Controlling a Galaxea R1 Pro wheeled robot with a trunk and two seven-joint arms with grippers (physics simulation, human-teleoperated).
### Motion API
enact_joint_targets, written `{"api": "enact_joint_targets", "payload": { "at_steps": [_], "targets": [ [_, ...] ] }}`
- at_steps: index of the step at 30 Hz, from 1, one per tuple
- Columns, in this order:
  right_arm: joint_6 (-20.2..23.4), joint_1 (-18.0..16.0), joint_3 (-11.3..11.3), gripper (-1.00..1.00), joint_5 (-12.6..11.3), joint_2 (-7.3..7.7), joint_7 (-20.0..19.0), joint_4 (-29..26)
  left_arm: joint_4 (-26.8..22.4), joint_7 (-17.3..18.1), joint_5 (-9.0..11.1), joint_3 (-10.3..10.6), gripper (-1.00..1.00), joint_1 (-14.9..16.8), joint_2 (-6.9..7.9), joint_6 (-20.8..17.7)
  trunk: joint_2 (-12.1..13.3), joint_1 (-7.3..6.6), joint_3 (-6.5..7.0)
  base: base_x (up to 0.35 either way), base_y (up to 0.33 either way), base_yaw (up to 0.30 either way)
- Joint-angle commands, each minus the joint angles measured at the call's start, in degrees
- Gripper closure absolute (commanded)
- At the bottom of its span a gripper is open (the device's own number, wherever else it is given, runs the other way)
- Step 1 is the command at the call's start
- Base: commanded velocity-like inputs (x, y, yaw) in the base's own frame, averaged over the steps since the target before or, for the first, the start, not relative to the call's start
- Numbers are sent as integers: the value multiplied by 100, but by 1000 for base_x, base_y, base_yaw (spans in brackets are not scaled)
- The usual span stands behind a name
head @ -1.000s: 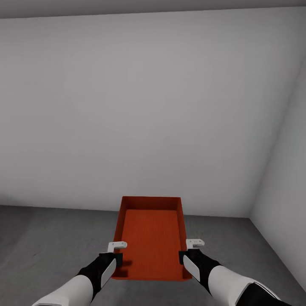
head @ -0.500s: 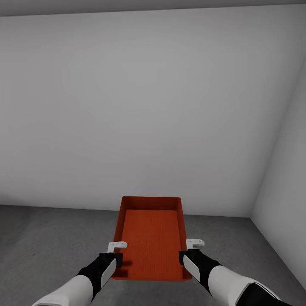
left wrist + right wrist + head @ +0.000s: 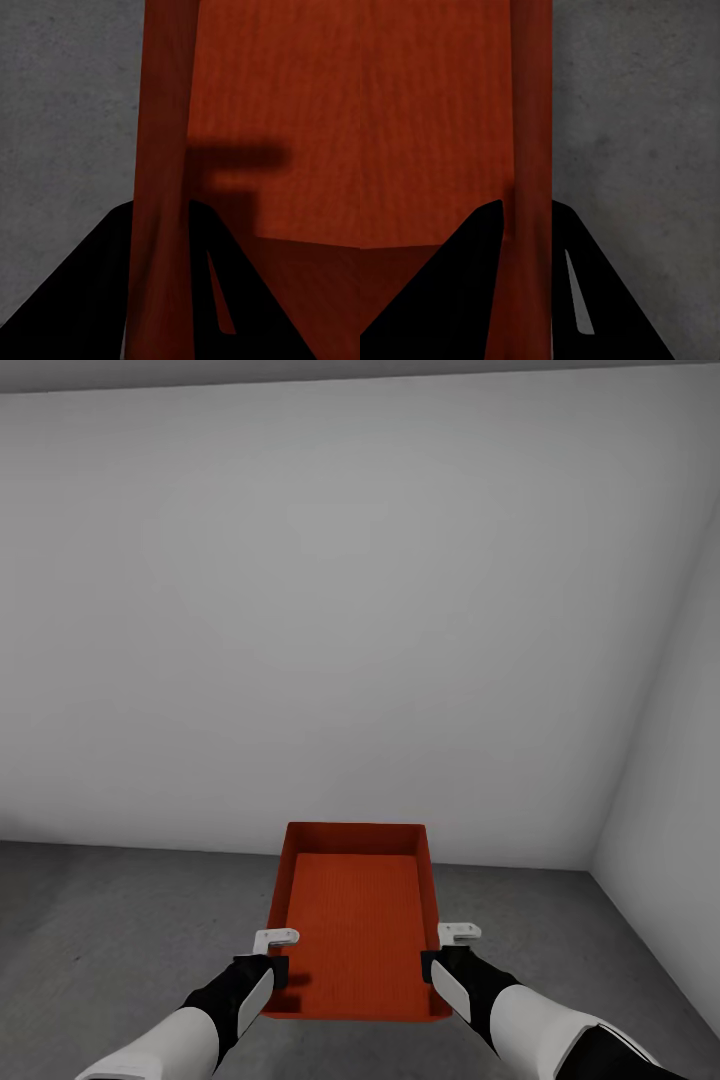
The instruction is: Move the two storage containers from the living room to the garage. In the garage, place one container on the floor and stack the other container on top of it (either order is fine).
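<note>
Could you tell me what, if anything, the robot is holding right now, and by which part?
One bin, held by both grippers: the left gripper clamps its left side wall, the right gripper its right side wall, each wall between the jaws.

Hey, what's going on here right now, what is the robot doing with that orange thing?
The robot holds one orange-red storage container in both arms over the dark grey floor, facing a pale wall corner. The left gripper clamps its left wall and the right gripper its right wall, a finger on each side of the rim.
</note>
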State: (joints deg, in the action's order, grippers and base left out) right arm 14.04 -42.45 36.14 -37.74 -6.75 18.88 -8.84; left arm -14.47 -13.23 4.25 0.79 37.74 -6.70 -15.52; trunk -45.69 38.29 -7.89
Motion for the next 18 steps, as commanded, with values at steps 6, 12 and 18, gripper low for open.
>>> {"api": "enact_joint_targets", "payload": {
  "at_steps": [6, 12, 18],
  "targets": [
    [-261, -9, -55, 100, 197, -1, 45, -12, 6, -66, 41, 37, 100, -3, -60, -39, -250, 133, -117, 0, 0, 0],
    [-261, -9, -55, 100, 197, -1, 45, -11, 6, -66, 41, 40, 100, -3, -60, -39, -490, 265, -225, 0, 0, 0],
    [-261, -9, -55, 100, 197, -1, 45, -12, 5, -66, 41, 44, 100, -3, -68, -39, -731, 397, -333, 0, 0, 0]
  ]
}}
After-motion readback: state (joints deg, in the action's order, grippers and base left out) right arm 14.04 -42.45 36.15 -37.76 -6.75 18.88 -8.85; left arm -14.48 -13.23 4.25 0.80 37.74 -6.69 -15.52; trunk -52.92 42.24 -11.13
